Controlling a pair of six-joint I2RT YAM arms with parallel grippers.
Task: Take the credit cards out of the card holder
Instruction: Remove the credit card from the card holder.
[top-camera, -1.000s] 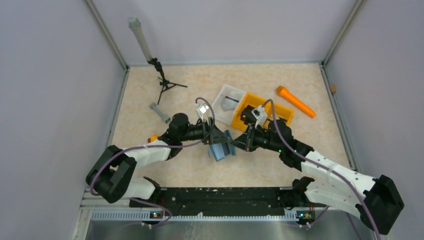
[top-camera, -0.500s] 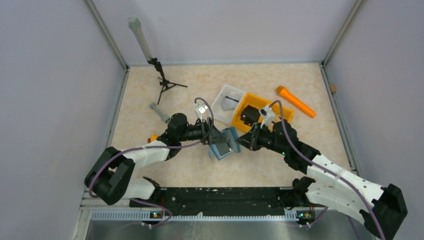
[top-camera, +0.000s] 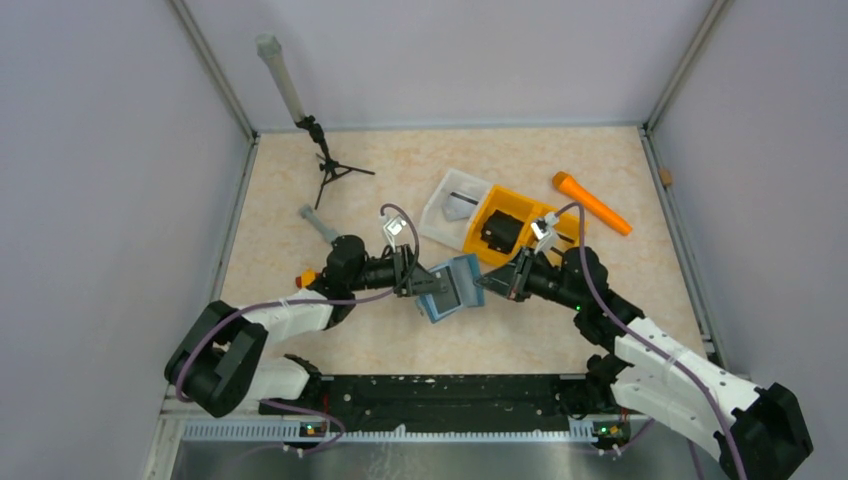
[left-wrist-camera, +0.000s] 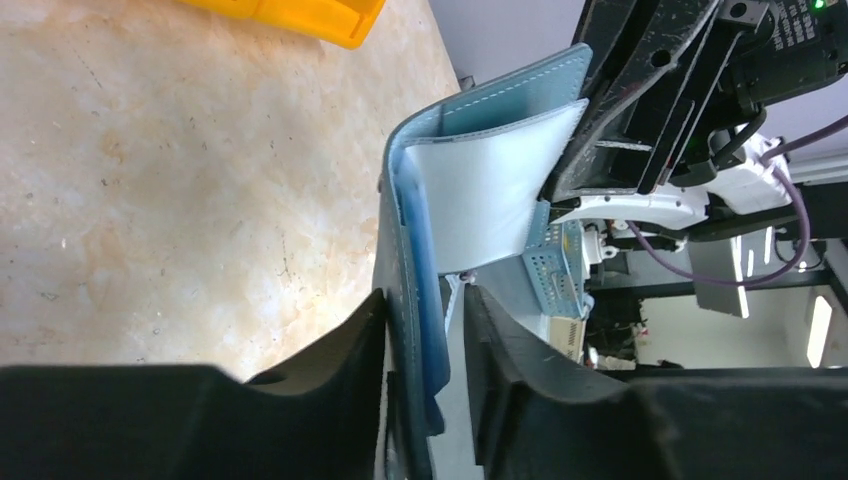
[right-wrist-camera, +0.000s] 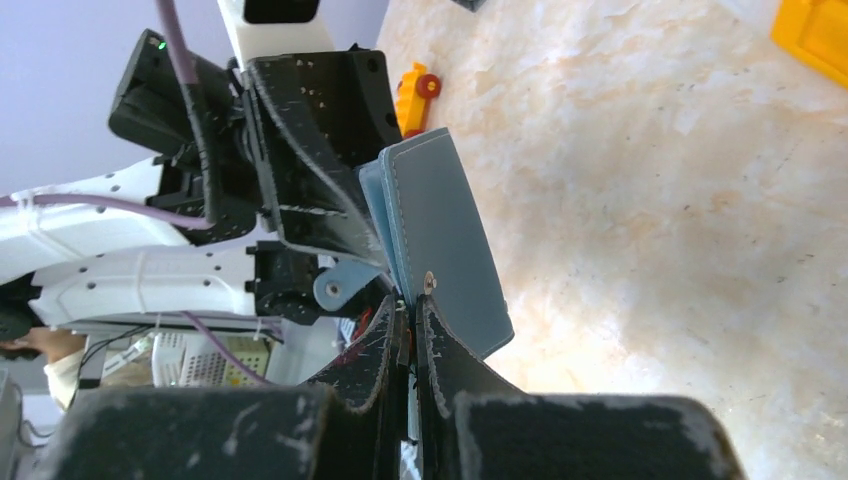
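The teal-blue card holder (top-camera: 452, 287) hangs open above the table between both arms. My right gripper (top-camera: 492, 283) is shut on its right flap, pinching just below the snap stud, as the right wrist view shows (right-wrist-camera: 412, 305). In that view the card holder (right-wrist-camera: 440, 230) stands at a slant. My left gripper (top-camera: 422, 283) straddles the other flap. In the left wrist view, one finger of the left gripper (left-wrist-camera: 425, 300) lies against the card holder (left-wrist-camera: 405, 250) and a narrow gap remains at the other finger. A pale inner panel (left-wrist-camera: 480, 190) shows. I cannot make out any credit cards.
A yellow divided bin (top-camera: 520, 225) and a white tray (top-camera: 455, 200) sit just behind the grippers. An orange cylinder (top-camera: 590, 203) lies at the back right. A black tripod (top-camera: 330, 165), a grey tube (top-camera: 320, 225) and a small orange toy (top-camera: 306, 278) are to the left.
My left gripper's jaws have narrowed around the holder's flap. The right gripper has pulled its flap to the right, and the holder has spread wider open.
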